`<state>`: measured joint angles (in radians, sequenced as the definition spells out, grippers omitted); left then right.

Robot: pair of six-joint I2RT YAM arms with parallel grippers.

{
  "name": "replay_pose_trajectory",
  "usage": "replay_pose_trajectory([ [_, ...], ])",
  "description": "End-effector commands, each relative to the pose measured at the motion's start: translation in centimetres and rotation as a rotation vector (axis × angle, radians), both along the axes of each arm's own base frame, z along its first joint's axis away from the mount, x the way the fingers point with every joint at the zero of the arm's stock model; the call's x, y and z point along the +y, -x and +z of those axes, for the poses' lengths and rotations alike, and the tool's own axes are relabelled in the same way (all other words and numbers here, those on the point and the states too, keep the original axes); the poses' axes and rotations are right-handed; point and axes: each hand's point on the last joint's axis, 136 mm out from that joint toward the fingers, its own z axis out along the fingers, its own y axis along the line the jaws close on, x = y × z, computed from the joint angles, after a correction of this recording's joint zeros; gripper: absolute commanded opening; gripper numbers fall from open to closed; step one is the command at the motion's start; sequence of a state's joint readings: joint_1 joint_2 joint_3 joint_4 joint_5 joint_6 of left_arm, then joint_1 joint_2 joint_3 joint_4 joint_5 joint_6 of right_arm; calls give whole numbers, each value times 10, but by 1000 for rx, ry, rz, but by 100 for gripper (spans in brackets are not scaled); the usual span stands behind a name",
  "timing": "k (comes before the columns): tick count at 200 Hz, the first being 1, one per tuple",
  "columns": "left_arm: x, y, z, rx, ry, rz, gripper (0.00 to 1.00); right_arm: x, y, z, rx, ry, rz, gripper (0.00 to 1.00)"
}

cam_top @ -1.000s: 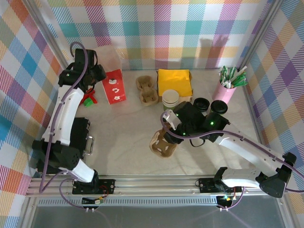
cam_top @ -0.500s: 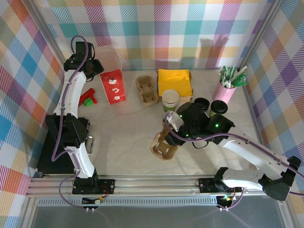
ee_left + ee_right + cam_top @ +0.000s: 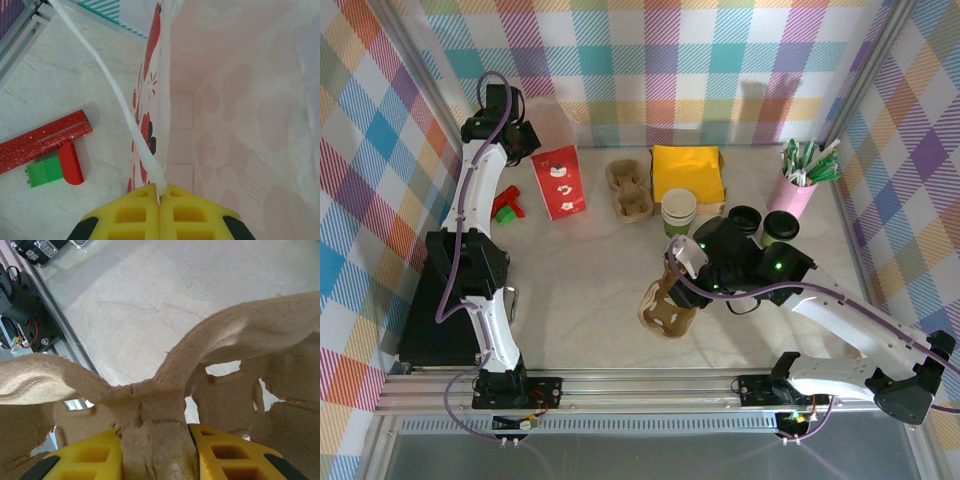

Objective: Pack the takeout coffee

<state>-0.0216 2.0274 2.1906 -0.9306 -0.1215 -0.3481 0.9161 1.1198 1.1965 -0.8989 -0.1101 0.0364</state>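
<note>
Now the left fingers (image 3: 159, 197) are pressed together on the thin white string handle (image 3: 117, 95) of a paper bag (image 3: 240, 100). The bag has red pictures on its side and stands at the back left of the desk (image 3: 580, 290). A red and green toy (image 3: 55, 167) lies on the desk just beside the bag.

The right fingers (image 3: 155, 442) are clamped on the middle ridge of a brown cardboard cup tray (image 3: 240, 335). The tray is near the front middle of the desk.

The takeout coffee (image 3: 781, 225) stands at the back right, just behind the right arm, apart from both sets of fingers. From above, mostly its black lid shows. Another black lid (image 3: 744, 218) sits just beside it, and it is hard to tell which one tops the cup. A stack of open cups (image 3: 679, 208) stands near them. A pink cup of sticks (image 3: 796, 192) is just behind the coffee.
</note>
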Motion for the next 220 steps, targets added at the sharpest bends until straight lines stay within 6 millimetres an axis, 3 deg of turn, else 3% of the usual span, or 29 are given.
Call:
replay_pose_trajectory([
  [1, 2, 12, 22, -18, 7, -7, 0, 0, 5, 5, 1, -18, 14, 31],
  [59, -12, 51, 29, 14, 80, -55, 0, -1, 5, 14, -9, -42, 5, 30],
  [126, -37, 135, 29, 37, 201, -133, 0, -10, 7, 26, -38, -49, -13, 30],
  [220, -112, 252, 20, 80, 294, -412, 0, -29, 14, 55, -150, -88, 7, 31],
])
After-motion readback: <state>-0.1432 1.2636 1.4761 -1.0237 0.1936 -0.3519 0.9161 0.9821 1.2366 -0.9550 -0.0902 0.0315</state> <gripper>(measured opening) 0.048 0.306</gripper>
